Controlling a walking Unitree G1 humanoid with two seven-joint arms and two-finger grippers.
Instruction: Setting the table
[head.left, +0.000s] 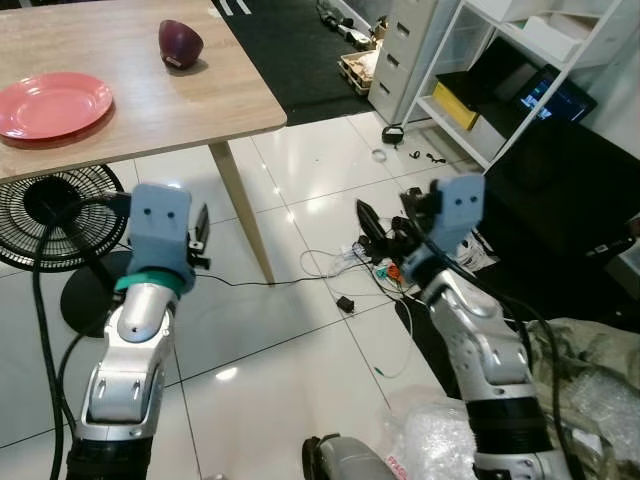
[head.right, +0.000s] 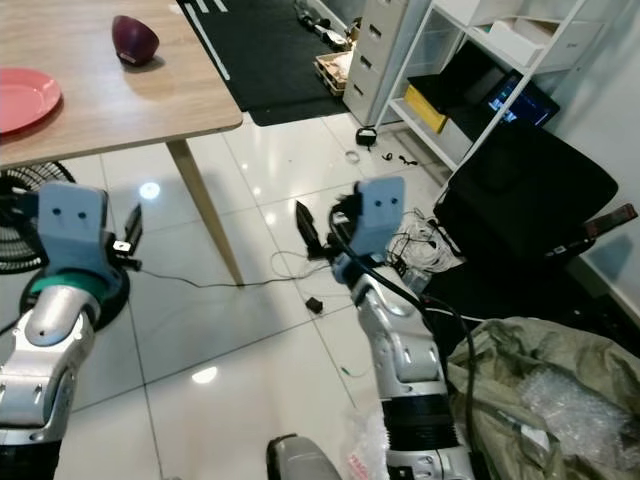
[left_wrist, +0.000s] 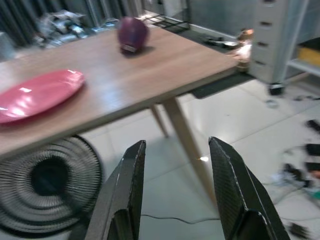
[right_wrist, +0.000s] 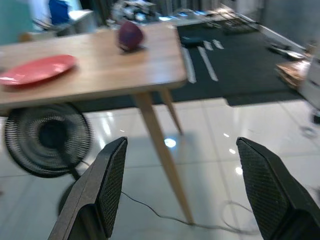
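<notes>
right pincer (right_wrist: 182, 192) fingers spread wide, empty | wooden surface (right_wrist: 100, 70) ahead, beyond fingertips | red plate (right_wrist: 37, 69) and purple object (right_wrist: 130, 36) on it, apart | black fan (right_wrist: 47, 139) beneath, on tile floor (right_wrist: 200, 165)

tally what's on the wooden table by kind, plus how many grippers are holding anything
Red plate: 1
Dark purple rounded object, can't tell what it is: 1
Total on the table: 2
Grippers holding something: 0. The left gripper and the right gripper are both open with nothing between the fingers, out in front of the table over the floor.
</notes>
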